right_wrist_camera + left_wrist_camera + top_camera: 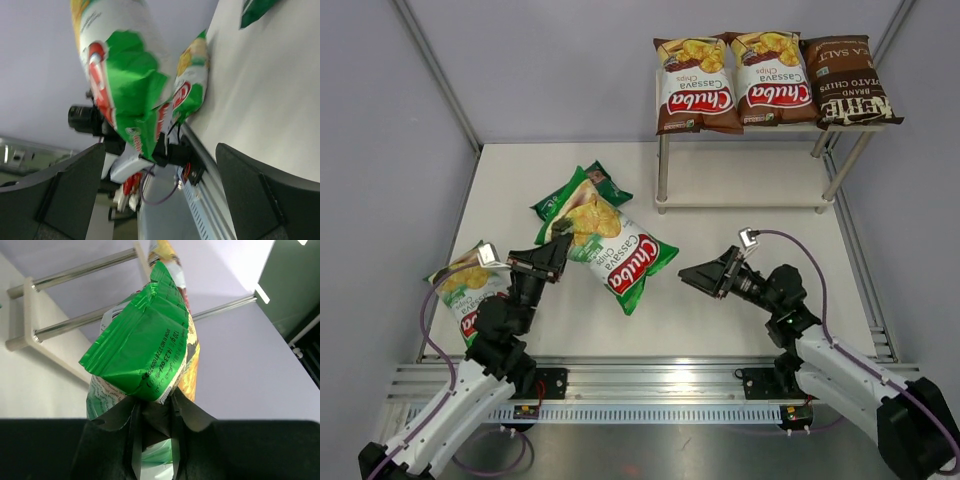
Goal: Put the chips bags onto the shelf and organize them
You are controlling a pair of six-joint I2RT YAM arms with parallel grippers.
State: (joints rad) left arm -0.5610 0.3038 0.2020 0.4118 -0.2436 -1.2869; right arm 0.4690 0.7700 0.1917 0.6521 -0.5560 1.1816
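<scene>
My left gripper (548, 262) is shut on the edge of a light-green Chuba Cassava bag (612, 250) and holds it lifted over the table's middle. In the left wrist view the bag (145, 345) stands up from between the fingers (134, 440). A dark-green bag (582, 188) lies just behind it. A second light-green Chuba bag (468, 290) lies at the left edge. Two brown Chuba bags (695, 85) (775, 78) and a dark-brown Kettle bag (848, 82) lie on the shelf's top board (760, 128). My right gripper (705, 275) is open and empty, facing the held bag (125, 85).
The shelf's lower board (750, 175) is bare, with silver legs (663, 165) at its corners. Grey walls enclose the table on three sides. A metal rail (650, 385) runs along the near edge by the arm bases.
</scene>
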